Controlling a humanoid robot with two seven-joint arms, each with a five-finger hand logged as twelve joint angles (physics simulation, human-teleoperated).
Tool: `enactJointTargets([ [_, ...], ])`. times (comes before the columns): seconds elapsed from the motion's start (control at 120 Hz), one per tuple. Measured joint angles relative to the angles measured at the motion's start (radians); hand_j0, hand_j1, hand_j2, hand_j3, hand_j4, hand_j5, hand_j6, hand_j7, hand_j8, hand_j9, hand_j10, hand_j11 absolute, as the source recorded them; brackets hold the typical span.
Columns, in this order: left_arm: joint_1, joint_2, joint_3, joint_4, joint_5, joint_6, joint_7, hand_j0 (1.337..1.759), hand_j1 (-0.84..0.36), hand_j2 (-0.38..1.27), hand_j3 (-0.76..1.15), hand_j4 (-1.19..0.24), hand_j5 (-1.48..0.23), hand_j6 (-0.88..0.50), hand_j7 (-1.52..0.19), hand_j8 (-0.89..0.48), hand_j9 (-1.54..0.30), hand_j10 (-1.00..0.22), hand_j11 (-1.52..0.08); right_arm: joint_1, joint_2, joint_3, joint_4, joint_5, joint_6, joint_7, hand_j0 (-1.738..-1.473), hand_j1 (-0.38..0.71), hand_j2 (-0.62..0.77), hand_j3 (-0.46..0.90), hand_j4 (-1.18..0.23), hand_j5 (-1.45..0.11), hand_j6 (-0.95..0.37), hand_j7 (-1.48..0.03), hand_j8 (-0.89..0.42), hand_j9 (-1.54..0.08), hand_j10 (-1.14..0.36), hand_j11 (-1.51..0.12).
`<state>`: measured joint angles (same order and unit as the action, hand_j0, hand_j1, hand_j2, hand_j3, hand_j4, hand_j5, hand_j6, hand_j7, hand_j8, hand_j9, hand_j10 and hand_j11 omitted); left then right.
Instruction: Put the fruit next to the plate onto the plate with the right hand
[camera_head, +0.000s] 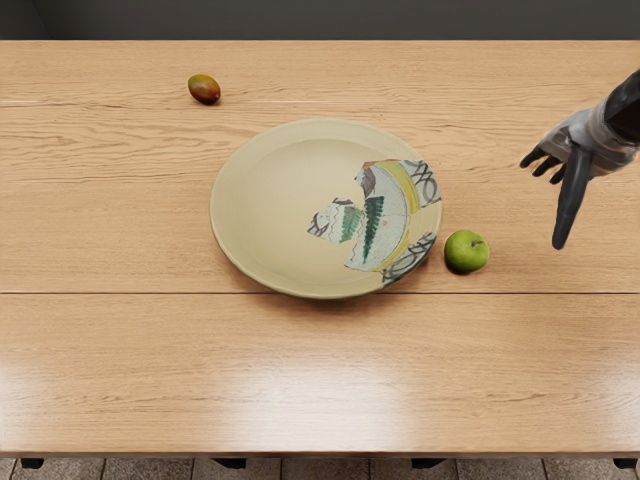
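Head view showed the green apple (466, 250) resting on the wooden table (300, 370), just beside the plate (270, 200) at about the plate's 4 o'clock. It sat close against the rim, off the dish; whether it touched the rim could not be told. Its stem end faced up.

The plate was a wide, pale yellow dish near the middle of the table. A painted patch of green, yellow and grey covered part of its right half, the side nearest the apple.

From the apple, the right hand (572, 160) hung at about 2 o'clock, well apart from the fruit, its arm coming in from the right edge. The hand was wide and held nothing. Its dark fingers (572, 205) were spread, one long finger pointing down toward 6 o'clock and the shorter ones fanned toward 9 o'clock.

A second, smaller fruit (204, 89), reddish and green, lay at the plate's 11 o'clock, well apart from the dish and near the table's far edge.
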<state>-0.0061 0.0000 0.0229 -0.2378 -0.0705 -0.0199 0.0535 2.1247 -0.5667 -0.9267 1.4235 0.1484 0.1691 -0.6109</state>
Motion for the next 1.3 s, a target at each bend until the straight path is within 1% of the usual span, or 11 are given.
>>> enactJointTargets([
  [0.075, 0.000, 0.000, 0.000, 0.000, 0.000, 0.000, 0.000, 1.658, 0.35, 0.00, 0.00, 0.00, 0.00, 0.00, 0.00, 0.00, 0.00, 0.00, 0.00, 0.047, 0.105, -0.075, 0.009, 0.063, -0.053, 0.000, -1.658, -0.33, 0.00, 0.00, -0.02, -0.02, -0.02, -0.02, -0.02, -0.02, -0.02, -0.02],
  [0.142, 0.000, 0.000, 0.000, 0.000, 0.000, 0.000, 0.000, 1.658, 0.35, 0.00, 0.00, 0.00, 0.00, 0.00, 0.00, 0.00, 0.00, 0.00, 0.00, 0.068, 0.153, -0.083, 0.013, 0.122, -0.129, 0.000, -1.658, -0.33, 0.00, 0.00, -0.02, -0.02, -0.02, -0.02, -0.02, -0.02, -0.02, -0.02],
  [0.192, 0.000, 0.000, 0.000, 0.000, 0.000, 0.000, 0.000, 1.658, 0.35, 0.00, 0.00, 0.00, 0.00, 0.00, 0.00, 0.00, 0.00, 0.00, 0.00, 0.065, 0.178, -0.070, 0.016, 0.167, -0.195, 0.000, -1.658, -0.33, 0.00, 0.00, -0.02, -0.02, -0.02, -0.02, -0.02, -0.02, -0.02, -0.02],
  [0.292, 0.000, 0.000, 0.000, 0.000, 0.000, 0.000, 0.000, 1.658, 0.35, 0.00, 0.00, 0.00, 0.00, 0.00, 0.00, 0.00, 0.00, 0.00, 0.00, -0.012, 0.213, 0.013, 0.021, 0.213, -0.332, 0.000, -1.658, -0.33, 0.00, 0.00, -0.02, -0.02, -0.02, -0.02, -0.02, -0.02, -0.02, -0.02],
  [0.4, 0.000, 0.000, 0.000, 0.000, 0.000, 0.000, 0.000, 1.658, 0.35, 0.00, 0.00, 0.00, 0.00, 0.00, 0.00, 0.00, 0.00, 0.00, 0.00, -0.089, 0.302, 0.074, 0.022, 0.231, -0.464, 0.000, -1.658, -0.33, 0.00, 0.00, -0.02, -0.02, -0.02, -0.02, -0.02, -0.02, -0.02, -0.02],
  [0.475, 0.000, 0.000, 0.000, 0.000, 0.000, 0.000, 0.000, 1.658, 0.35, 0.00, 0.00, 0.00, 0.00, 0.00, 0.00, 0.00, 0.00, 0.00, 0.00, -0.139, 0.336, 0.116, 0.019, 0.236, -0.544, 0.000, -1.658, -0.32, 0.00, 0.00, -0.03, -0.03, -0.03, -0.03, -0.03, -0.03, -0.03, -0.03],
  [0.608, 0.000, 0.000, 0.000, 0.000, 0.000, 0.000, 0.000, 1.658, 0.35, 0.00, 0.00, 0.00, 0.00, 0.00, 0.00, 0.00, 0.00, 0.00, 0.00, -0.182, 0.356, 0.129, 0.018, 0.236, -0.642, 0.000, -1.658, -0.27, -0.01, 0.00, -0.07, -0.09, -0.07, -0.09, -0.07, -0.09, -0.07, -0.09],
  [0.725, 0.000, 0.000, 0.000, 0.000, 0.000, 0.000, 0.000, 1.658, 0.35, 0.00, 0.00, 0.00, 0.00, 0.00, 0.00, 0.00, 0.00, 0.00, 0.00, -0.196, 0.358, 0.094, 0.019, 0.235, -0.669, 0.000, -1.658, -0.24, -0.02, 0.00, -0.09, -0.11, -0.09, -0.11, -0.09, -0.11, -0.09, -0.11],
  [0.808, 0.000, 0.000, 0.000, 0.000, 0.000, 0.000, 0.000, 1.658, 0.35, 0.00, 0.00, 0.00, 0.00, 0.00, 0.00, 0.00, 0.00, 0.00, 0.00, -0.210, 0.363, 0.097, 0.019, 0.233, -0.677, 0.000, -1.658, -0.23, -0.02, 0.00, -0.10, -0.13, -0.10, -0.13, -0.10, -0.13, -0.10, -0.13],
  [1.008, 0.000, 0.000, 0.000, 0.000, 0.000, 0.000, 0.000, 1.658, 0.35, 0.00, 0.00, 0.00, 0.00, 0.00, 0.00, 0.00, 0.00, 0.00, 0.00, -0.282, 0.370, 0.140, 0.009, 0.200, -0.726, 0.000, -1.658, -0.27, -0.01, 0.00, -0.07, -0.09, -0.07, -0.09, -0.07, -0.09, -0.07, -0.09],
  [1.3, 0.000, 0.000, 0.000, 0.000, 0.000, 0.000, 0.000, 1.658, 0.35, 0.00, 0.00, 0.00, 0.00, 0.00, 0.00, 0.00, 0.00, 0.00, 0.00, -0.316, 0.399, 0.126, 0.005, 0.159, -0.777, 0.000, -1.658, -0.28, -0.01, 0.00, -0.06, -0.08, -0.06, -0.08, -0.06, -0.08, -0.06, -0.08],
])
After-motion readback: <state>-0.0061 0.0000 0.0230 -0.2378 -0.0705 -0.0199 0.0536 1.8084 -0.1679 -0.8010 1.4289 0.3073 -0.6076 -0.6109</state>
